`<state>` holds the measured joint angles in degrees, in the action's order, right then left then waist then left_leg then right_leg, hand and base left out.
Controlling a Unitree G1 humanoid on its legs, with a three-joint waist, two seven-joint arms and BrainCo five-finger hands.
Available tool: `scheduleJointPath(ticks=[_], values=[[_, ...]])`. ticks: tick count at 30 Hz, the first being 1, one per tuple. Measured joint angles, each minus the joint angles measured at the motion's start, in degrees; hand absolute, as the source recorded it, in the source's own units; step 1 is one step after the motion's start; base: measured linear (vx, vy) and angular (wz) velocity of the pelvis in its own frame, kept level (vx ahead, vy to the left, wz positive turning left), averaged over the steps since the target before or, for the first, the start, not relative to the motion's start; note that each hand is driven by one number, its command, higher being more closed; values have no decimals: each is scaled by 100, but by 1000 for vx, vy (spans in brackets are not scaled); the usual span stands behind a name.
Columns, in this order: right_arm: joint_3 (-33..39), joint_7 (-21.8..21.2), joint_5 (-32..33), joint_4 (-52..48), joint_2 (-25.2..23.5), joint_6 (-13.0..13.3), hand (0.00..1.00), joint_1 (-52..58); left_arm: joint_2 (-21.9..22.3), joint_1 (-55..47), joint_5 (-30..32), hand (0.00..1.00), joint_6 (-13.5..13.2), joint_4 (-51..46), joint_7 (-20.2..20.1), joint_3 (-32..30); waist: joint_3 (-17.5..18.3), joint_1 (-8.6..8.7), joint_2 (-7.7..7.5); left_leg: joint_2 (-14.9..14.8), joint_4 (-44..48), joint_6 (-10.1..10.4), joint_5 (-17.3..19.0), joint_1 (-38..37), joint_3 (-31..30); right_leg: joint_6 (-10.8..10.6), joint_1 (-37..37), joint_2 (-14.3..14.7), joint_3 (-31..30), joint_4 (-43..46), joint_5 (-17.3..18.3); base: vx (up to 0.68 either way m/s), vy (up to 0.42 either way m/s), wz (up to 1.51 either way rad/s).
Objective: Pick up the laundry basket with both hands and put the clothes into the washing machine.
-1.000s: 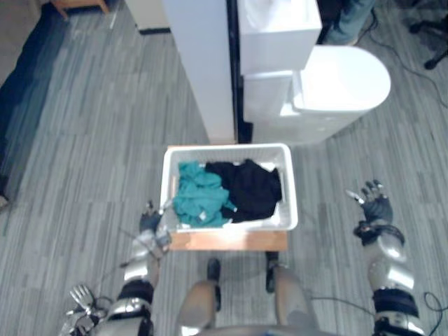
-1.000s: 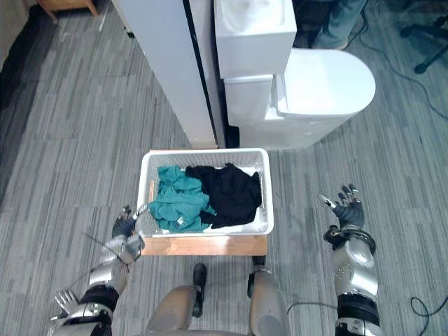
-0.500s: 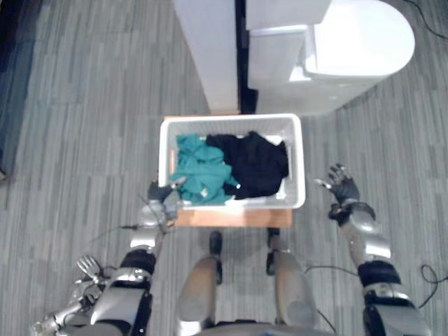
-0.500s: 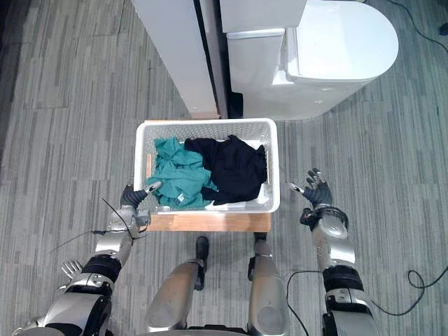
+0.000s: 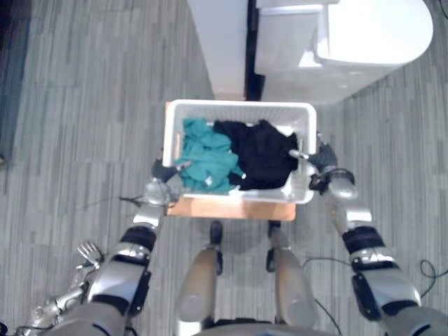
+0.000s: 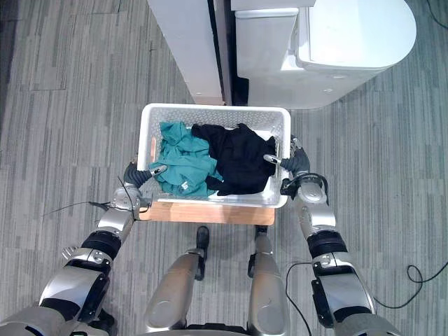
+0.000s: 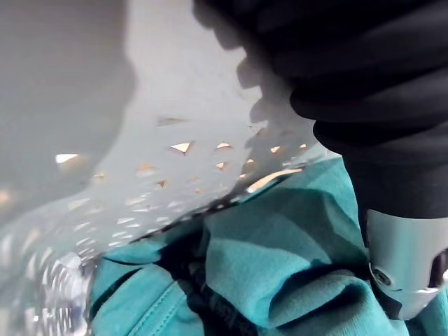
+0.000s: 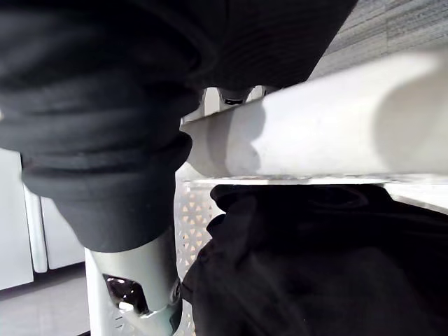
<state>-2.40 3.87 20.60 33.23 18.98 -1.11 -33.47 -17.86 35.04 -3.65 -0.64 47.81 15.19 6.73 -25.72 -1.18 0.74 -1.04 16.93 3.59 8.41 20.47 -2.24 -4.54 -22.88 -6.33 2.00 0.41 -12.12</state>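
Gripping white laundry basket (image 6: 213, 108) at opposite side rims with left hand (image 6: 137, 178) and right hand (image 6: 298, 165), thumbs hooked inside, fingers hidden outside. Resting on wooden stand (image 6: 210, 213), loaded with teal garment (image 6: 180, 159) and black garment (image 6: 234, 158).

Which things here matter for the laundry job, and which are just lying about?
Job: white perforated plastic laundry basket, teal garment, black garment, left hand, right hand.
Lying about: low wooden stand under the basket, white rounded fixture, white panel.
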Motion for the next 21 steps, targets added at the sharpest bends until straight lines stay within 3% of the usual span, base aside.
scheduleJointPath(ticks=[12,13,21], values=[[-225,113,-49,717,59,129,0,-766,-191,665,100,0,-97,77,123,63,-90,4,-139,-8,232,25,-12,521,-167,0,-280,6,119,-76,-77,-16,-17,6],[-225,111,-46,787,64,154,100,-827,-208,734,100,100,-99,103,123,73,-92,6,-144,-9,245,41,-23,576,-181,-18,-320,3,121,-74,-77,-65,-39,12],[-210,252,136,1600,93,261,100,-1489,-440,1358,184,100,-98,292,123,236,-158,-4,-268,-73,520,133,-57,993,-237,-70,-573,17,105,-70,-121,-73,-32,4]])
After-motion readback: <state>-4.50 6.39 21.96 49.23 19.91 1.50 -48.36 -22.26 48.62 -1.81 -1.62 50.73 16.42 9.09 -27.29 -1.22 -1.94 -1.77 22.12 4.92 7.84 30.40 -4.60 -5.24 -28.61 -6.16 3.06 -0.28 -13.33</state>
